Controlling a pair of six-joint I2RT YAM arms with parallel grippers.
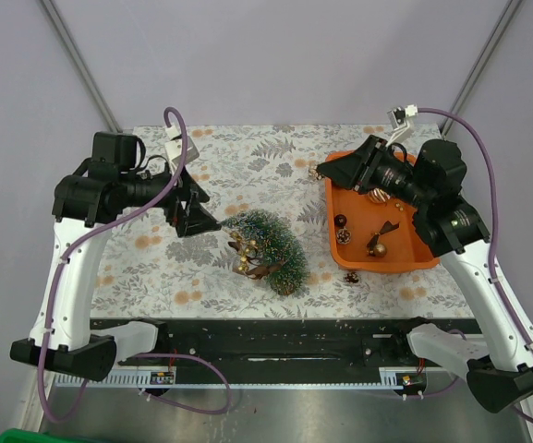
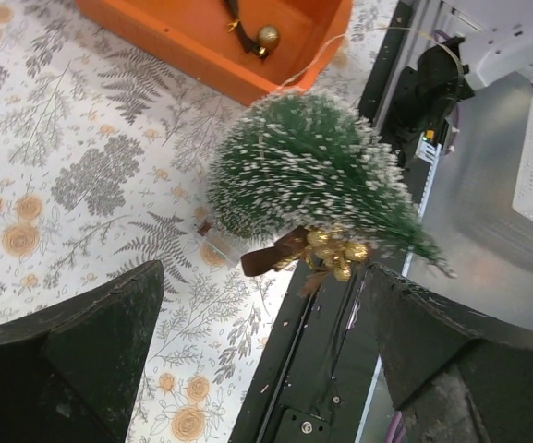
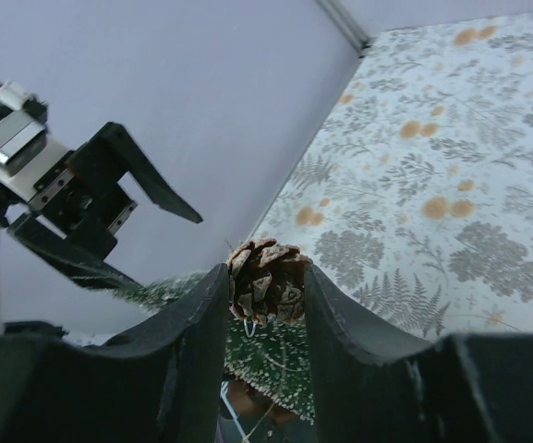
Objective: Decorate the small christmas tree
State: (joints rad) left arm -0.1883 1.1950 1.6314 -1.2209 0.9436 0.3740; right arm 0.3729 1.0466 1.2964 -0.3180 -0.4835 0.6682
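Note:
The small christmas tree (image 1: pixel 271 245) stands upright on the floral table, tip bent toward the left arm. A gold bell cluster with a brown bow (image 1: pixel 245 254) sits on it. In the left wrist view the tree (image 2: pixel 312 175) and the bells (image 2: pixel 331 251) lie just beyond my left gripper (image 2: pixel 259 277). My left gripper (image 1: pixel 197 214) is open wide and empty at the tree's tip. My right gripper (image 1: pixel 323 173) hovers by the far left corner of the orange tray (image 1: pixel 412 260). It (image 3: pixel 264 269) is shut on a brown pine cone (image 3: pixel 268 286), with the tree (image 3: pixel 280 365) below.
The tray holds several small ornaments, among them a dark ball (image 1: pixel 341 221) and a gold bell with a bow (image 1: pixel 377 247). One small ornament (image 1: pixel 351 276) lies on the table in front of the tray. A black rail (image 1: pixel 284 337) runs along the near table edge.

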